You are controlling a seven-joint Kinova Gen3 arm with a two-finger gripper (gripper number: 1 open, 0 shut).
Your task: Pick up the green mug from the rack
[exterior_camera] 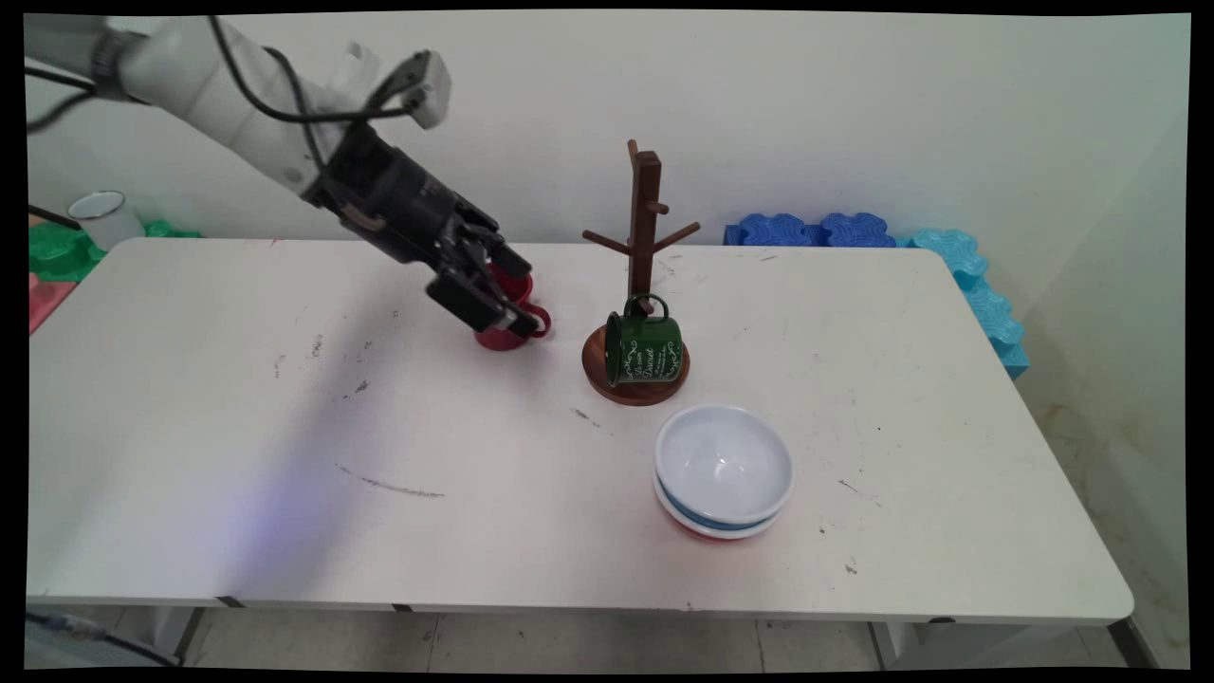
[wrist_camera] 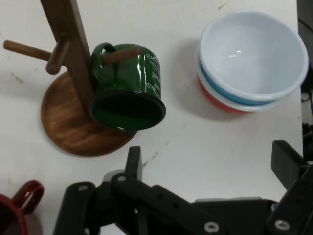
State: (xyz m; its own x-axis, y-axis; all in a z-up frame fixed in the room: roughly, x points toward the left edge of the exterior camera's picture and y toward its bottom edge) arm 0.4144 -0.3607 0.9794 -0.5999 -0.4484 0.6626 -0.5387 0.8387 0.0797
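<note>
White table [exterior_camera: 237, 493] bears a red mug [exterior_camera: 507, 327], parted fingers [exterior_camera: 465, 299] near it, grip empty.

Counted on and around the counter [exterior_camera: 237, 474]: mugs, three in view in all. One red mug [exterior_camera: 507, 327] standing on the counter, one green mug [exterior_camera: 645, 346] hung on the rack, one white mug [exterior_camera: 106, 218] off the far left corner, beyond the counter's edge. Mug rack, wooden [exterior_camera: 645, 237]: one, with one round base. Pegs on it: four made out in the main view, possibly more hidden. Bowls: stack of three [exterior_camera: 724, 470], white on top, blue rim under it, red at the bottom. Foam blocks behind the counter: several blue [exterior_camera: 816, 230], some green [exterior_camera: 57, 249]; exact number not clear.
</note>
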